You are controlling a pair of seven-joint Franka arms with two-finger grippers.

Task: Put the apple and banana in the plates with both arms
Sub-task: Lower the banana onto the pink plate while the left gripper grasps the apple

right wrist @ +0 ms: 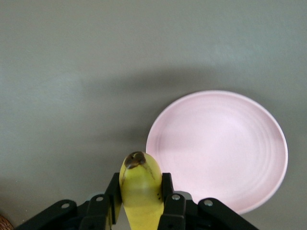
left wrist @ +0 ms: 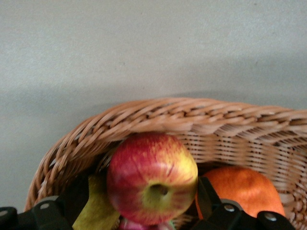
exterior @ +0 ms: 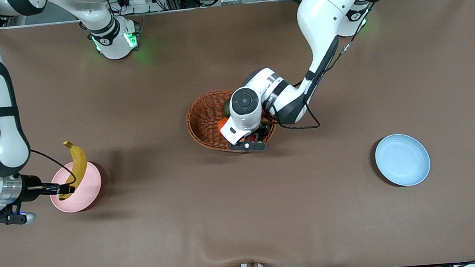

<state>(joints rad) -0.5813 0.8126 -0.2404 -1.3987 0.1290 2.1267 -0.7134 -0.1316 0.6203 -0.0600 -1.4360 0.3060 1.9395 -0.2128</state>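
- Right end effector pinches the long yellow banana with the brownish tip near one end and holds it in the air over the pale pink round plate, which sits well toward the right arm's end of the tabletop from the brown wicker basket.
- Left end effector is down inside that basket, its black fingers on either side of the small red apple with yellow patches; they are wide open, not yet closed on the fruit.
- Beside the apple in the basket lie a ridged orange fruit and a yellowish-green fruit.
- Pale blue round plate lies bare toward the left arm's end of the tabletop, well apart from the basket.
- Step in hand, by judgement: setting the banana down and lifting the apple out. The banana hangs past the plate's rim, so it is best centred over the plate and lowered flat before the grip spreads.
- Apple is best raised straight up, clear of the basket's woven wall and the neighbouring fruit, then carried to the blue plate.
- No brand, label or readable writing shows on any item.
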